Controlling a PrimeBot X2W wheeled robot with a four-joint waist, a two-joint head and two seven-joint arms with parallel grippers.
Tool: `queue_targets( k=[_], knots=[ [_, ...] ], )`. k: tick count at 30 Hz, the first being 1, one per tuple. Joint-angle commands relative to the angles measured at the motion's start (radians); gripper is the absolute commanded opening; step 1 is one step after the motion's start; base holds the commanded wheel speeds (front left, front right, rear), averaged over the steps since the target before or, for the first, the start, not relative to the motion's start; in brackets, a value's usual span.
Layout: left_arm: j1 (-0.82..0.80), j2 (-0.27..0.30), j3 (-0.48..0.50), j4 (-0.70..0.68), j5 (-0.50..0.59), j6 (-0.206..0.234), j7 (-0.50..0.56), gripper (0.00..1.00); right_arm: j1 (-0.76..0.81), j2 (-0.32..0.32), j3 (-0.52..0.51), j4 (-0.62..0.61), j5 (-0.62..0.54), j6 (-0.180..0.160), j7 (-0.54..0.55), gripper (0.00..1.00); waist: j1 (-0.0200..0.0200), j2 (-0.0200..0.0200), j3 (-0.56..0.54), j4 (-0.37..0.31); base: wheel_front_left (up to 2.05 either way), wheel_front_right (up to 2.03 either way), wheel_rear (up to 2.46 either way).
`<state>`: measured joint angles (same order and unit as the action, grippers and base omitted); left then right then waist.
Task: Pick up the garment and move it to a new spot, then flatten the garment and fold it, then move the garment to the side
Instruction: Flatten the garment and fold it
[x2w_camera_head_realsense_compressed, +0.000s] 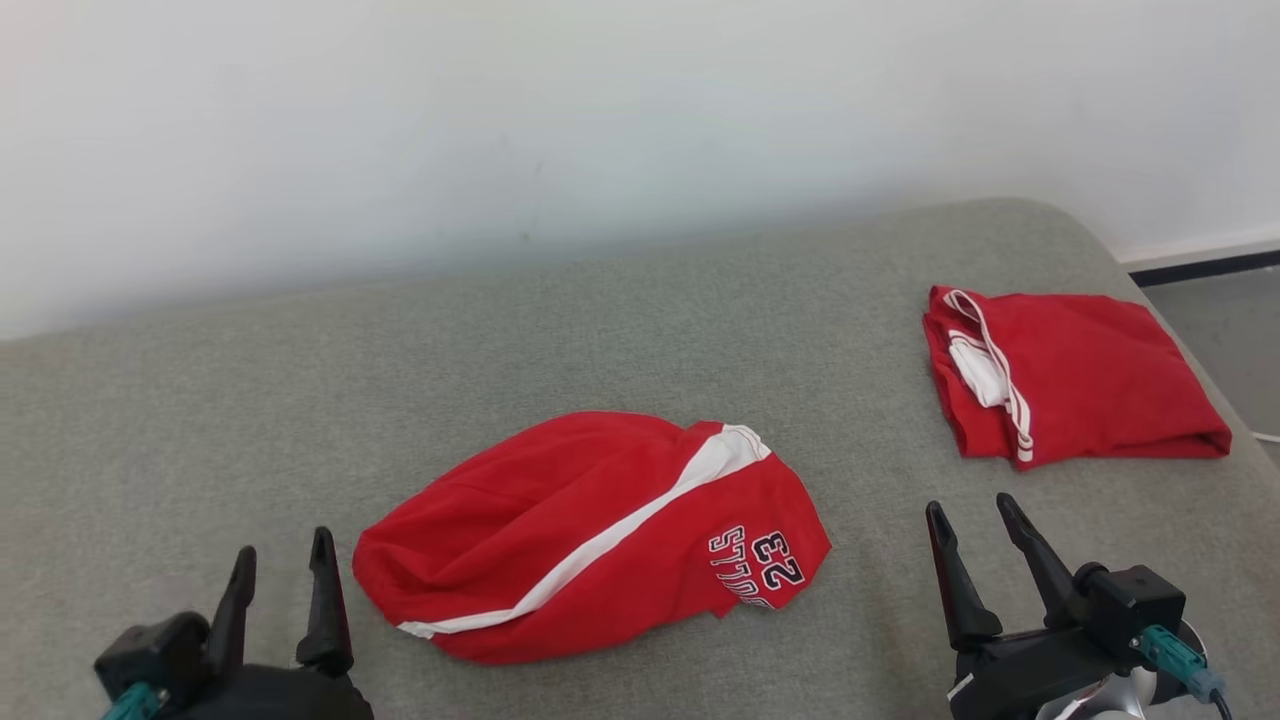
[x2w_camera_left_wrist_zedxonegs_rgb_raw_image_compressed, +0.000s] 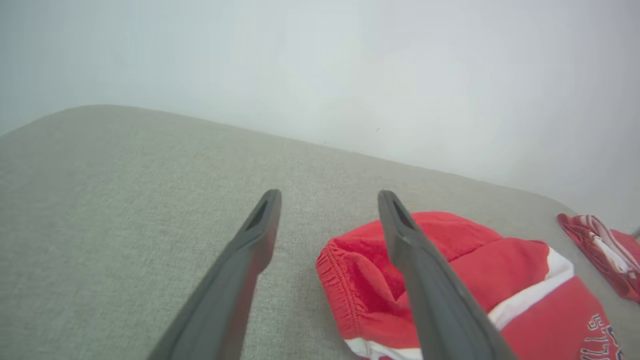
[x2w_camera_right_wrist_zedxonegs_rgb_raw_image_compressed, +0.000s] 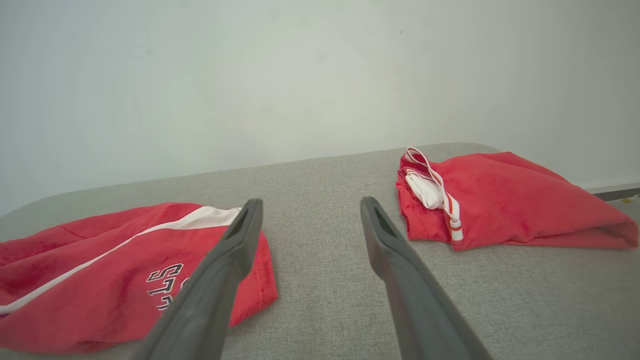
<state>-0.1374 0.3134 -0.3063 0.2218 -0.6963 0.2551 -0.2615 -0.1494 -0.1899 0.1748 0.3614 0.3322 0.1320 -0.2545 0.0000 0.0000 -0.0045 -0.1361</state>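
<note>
Head view: garment (x2w_camera_head_realsense_compressed: 520, 510), red shorts, lies loosely bunched on the grey padded surface (x2w_camera_head_realsense_compressed: 300, 380), just off centre toward 6 o'clock. Not flat and not folded; there are creases across the red panel.
- The white stripe (x2w_camera_head_realsense_compressed: 600, 547) runs across it from its 1 o'clock to its 7 o'clock.
- The "23" print (x2w_camera_head_realsense_compressed: 775, 560) sits at the garment's 4 o'clock corner and reads sideways from the head camera.
- The gathered elastic waistband (x2w_camera_left_wrist_zedxonegs_rgb_raw_image_compressed: 332, 280) is at the garment's 9 o'clock end, the end nearest the left arm.

Left gripper (x2w_camera_head_realsense_compressed: 284, 542) is at 7 o'clock in the frame. Jaws are spread wide with nothing between them. In the head view the tips sit just beside the waistband end with a sliver of grey between. In the left wrist view (x2w_camera_left_wrist_zedxonegs_rgb_raw_image_compressed: 328, 194) one finger overlaps the garment (x2w_camera_left_wrist_zedxonegs_rgb_raw_image_compressed: 510, 265), and I cannot tell contact from that angle.

Right gripper (x2w_camera_head_realsense_compressed: 970, 503) is at 5 o'clock in the frame. Jaws are also wide and empty. It sits well off the garment's 3 o'clock edge. The right wrist view (x2w_camera_right_wrist_zedxonegs_rgb_raw_image_compressed: 311, 201) shows bare grey surface between the fingers, with the garment (x2w_camera_right_wrist_zedxonegs_rgb_raw_image_compressed: 100, 270) off at 8 o'clock.

A second red piece (x2w_camera_head_realsense_compressed: 1080, 375) is already folded into a neat rectangle with white trim at its 9 o'clock edge. It sits at 2 o'clock in the head view, near the surface's far corner and well apart from the garment. It shows at 2 o'clock in the right wrist view (x2w_camera_right_wrist_zedxonegs_rgb_raw_image_compressed: 510, 200) and at 4 o'clock in the left wrist view (x2w_camera_left_wrist_zedxonegs_rgb_raw_image_compressed: 600, 250).

A white wall (x2w_camera_head_realsense_compressed: 500, 120) is behind at 12 o'clock. A strip of floor (x2w_camera_head_realsense_compressed: 1225, 315) shows at 3 o'clock.
</note>
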Motion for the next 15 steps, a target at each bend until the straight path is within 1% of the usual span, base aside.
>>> queue_targets(
  k=[1,4,7,8,10,15],
  knots=[
    [0.06,-0.028,0.051,-0.055,0.069,-0.023,-0.002,1.0,0.006,-0.007,0.002,-0.004,-0.006,-0.003,0.005,1.0,0.0,0.0,-0.015,0.021,0.0,0.0,0.0],
    [0.126,-0.068,0.129,-0.117,0.162,-0.074,-0.002,1.0,-0.006,-0.012,0.013,-0.004,-0.002,-0.003,0.017,1.0,0.0,0.0,-0.024,0.034,0.0,0.0,0.0],
    [0.179,-0.104,0.18,-0.134,0.234,-0.129,-0.002,1.0,-0.019,-0.019,0.025,0.004,0.007,-0.003,0.036,1.0,0.0,0.0,-0.03,0.046,0.0,0.0,0.0],
    [0.179,-0.104,0.18,-0.134,0.234,-0.129,-0.002,1.0,-0.019,-0.019,0.025,0.004,0.007,-0.003,0.036,1.0,0.0,0.0,-0.03,0.046,0.0,0.0,0.0],
    [0.204,-0.12,0.209,-0.131,0.273,-0.159,-0.002,1.0,-0.026,-0.023,0.032,0.012,0.014,-0.003,0.044,1.0,0.0,0.0,-0.033,0.055,0.0,0.0,0.0],
    [0.232,-0.163,0.273,-0.119,0.334,-0.211,-0.002,1.0,-0.042,-0.036,0.046,0.035,0.021,-0.003,0.055,1.0,0.0,0.0,-0.036,0.074,0.0,0.0,0.0]
  ],
)
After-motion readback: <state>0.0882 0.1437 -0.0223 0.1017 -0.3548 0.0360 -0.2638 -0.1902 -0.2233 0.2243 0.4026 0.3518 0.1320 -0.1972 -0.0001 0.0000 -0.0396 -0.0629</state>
